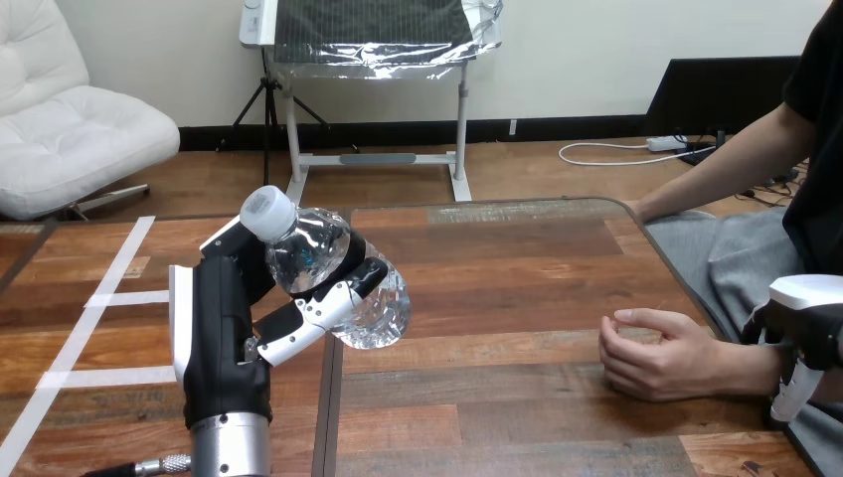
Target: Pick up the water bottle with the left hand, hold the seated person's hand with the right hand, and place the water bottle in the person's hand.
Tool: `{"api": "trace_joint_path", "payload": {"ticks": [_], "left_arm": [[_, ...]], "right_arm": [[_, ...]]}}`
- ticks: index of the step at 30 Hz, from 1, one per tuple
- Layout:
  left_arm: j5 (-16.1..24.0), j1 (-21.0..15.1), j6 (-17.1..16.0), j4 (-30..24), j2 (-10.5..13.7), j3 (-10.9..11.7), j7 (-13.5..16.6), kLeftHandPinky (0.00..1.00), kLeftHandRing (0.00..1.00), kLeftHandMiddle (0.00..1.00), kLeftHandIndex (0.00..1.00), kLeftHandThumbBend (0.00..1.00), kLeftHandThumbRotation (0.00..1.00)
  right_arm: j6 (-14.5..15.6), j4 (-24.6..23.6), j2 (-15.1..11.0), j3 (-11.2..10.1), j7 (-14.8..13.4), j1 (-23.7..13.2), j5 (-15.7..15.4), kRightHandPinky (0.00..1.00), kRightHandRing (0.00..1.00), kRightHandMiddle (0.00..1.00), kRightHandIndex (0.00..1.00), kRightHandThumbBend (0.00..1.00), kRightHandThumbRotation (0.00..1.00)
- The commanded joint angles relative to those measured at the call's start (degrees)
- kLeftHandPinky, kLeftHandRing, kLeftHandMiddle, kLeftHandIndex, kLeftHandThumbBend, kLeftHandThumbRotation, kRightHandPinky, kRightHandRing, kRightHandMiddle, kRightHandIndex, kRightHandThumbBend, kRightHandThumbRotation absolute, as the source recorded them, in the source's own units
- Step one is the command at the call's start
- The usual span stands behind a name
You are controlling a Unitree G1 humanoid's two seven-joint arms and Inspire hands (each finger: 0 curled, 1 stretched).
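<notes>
**Bottle up in my left hand, tilted over the counter's left side**

The water bottle (pixel 316 254) is off the counter (pixel 517 268), held at a slant with its white cap (pixel 268 212) pointing up and to the far left and its base down toward the right. It is clear, thin-walled plastic, so I judge it light, smooth and easy to dent. I can't read how much water is in it, so I'd allow for some sloshing weight at the low end. The ribbed mid-body looks like the best place to take hold, since it leaves the base end free to present to the person.

My left hand (pixel 224 318) has it at about that place. The fingers (pixel 320 308) are curled across the near side of the bottle's middle and the palm backs it from the left. The forearm rises nearly straight up from the near edge.

Well to the right, the person's hand (pixel 656 353) rests on the counter, loosely cupped and holding nothing. My right hand (pixel 810 328) is at the right edge, right against the person's wrist. I cannot tell whether it has actually closed around the wrist or only sits beside it. A wide stretch of bare counter separates the bottle from the person's hand.
</notes>
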Motion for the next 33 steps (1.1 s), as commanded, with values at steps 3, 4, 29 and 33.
{"api": "trace_joint_path", "payload": {"ticks": [3,4,29,33], "left_arm": [[0.52,-2.37,-0.88,-3.94,-1.26,-0.06,0.58,0.35,0.40,0.44,0.48,0.66,0.00],[0.58,-2.33,-0.88,-3.96,-1.24,-0.07,0.60,0.35,0.40,0.44,0.48,0.65,0.00],[0.06,-2.03,-0.97,-4.25,-1.12,0.19,0.26,0.36,0.40,0.44,0.48,0.65,0.00],[0.04,-1.96,-0.72,-4.43,-1.12,0.16,0.21,0.36,0.40,0.44,0.48,0.65,0.00]], "right_arm": [[0.21,1.45,3.61,0.50,1.38,-1.19,2.86,0.63,0.76,0.86,0.83,0.74,0.00],[0.27,1.78,3.76,0.55,1.55,-1.34,3.17,0.63,0.75,0.86,0.83,0.74,0.00],[-2.32,8.77,5.98,3.58,4.20,-5.91,4.04,0.67,0.75,0.83,0.81,0.68,0.00],[-1.76,9.79,6.59,3.38,5.84,-6.63,5.02,0.67,0.75,0.83,0.81,0.68,0.00]]}}
